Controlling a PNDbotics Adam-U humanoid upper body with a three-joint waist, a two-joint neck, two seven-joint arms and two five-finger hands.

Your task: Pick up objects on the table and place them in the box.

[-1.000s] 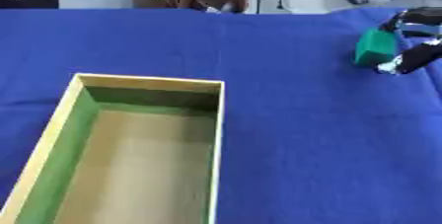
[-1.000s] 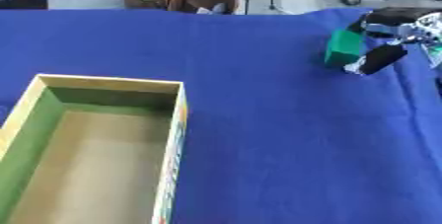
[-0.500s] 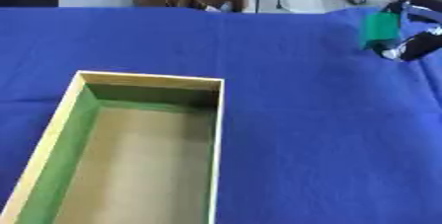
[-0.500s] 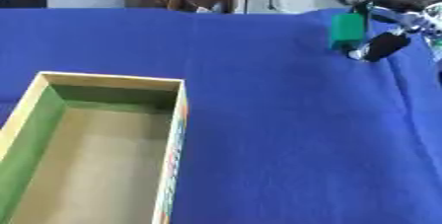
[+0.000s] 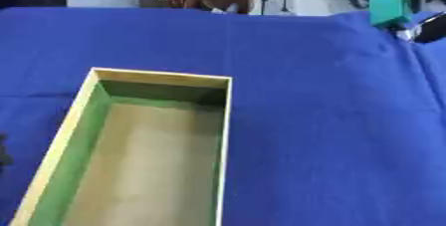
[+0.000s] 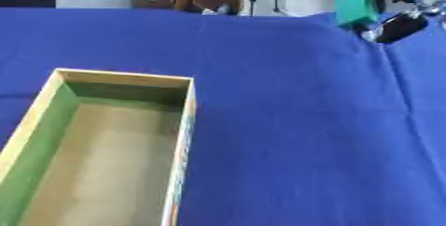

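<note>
Blue cloth covered the whole worktop, with room clutter past its far edge. My right robot hand sat at the upper right corner of view, fingers curled around a green block, which was off the cloth and up near the far edge. Left robot hand barely in view at the far left edge. Open box lay at lower left, well apart from the block, long axis running away from me, inside bare as far as I could see

Risks as I judged them:
- long carry diagonally across the worktop; block could slip out if the hold was only on one corner, and I couldn't tell how much of it the fingers covered
- coming in low could clip the box's near wall and shove it
- releasing early would drop the block on the cloth beside the box
</note>
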